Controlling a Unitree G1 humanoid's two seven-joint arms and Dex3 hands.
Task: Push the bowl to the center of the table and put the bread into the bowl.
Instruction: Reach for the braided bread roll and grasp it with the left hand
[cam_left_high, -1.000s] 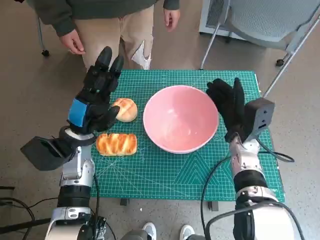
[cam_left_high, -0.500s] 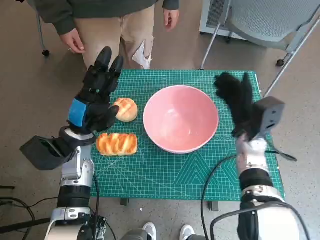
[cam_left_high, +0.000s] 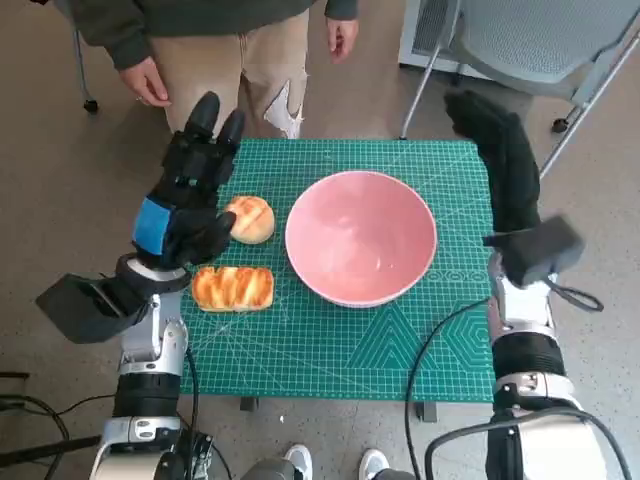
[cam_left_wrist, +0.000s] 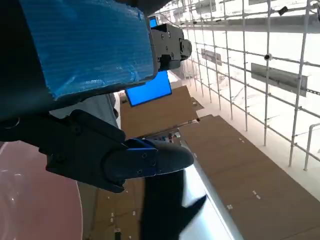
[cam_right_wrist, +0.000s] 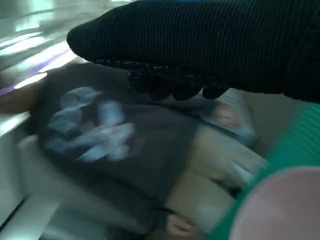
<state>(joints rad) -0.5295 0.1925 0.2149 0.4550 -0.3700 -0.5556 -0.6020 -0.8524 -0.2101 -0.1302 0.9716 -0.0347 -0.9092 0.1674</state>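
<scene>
**Bread pickup pending beside a centred bowl**

Bread is lying in two pieces on the table's (cam_left_high: 330, 350) green mat: nearest, a ridged loaf (cam_left_high: 233, 288) with its long axis running left to right; just beyond it, a round bun (cam_left_high: 250, 219). The left hand (cam_left_high: 188, 200) is hovering over them, fingers spread, holding nothing. The pink bowl (cam_left_high: 361, 237) is sitting about mid-table, so the push appears finished; next, that hand needs lowering onto the bread. Farther off, the right hand (cam_left_high: 497, 150) is lifting clear, fingers extended and empty.
</scene>
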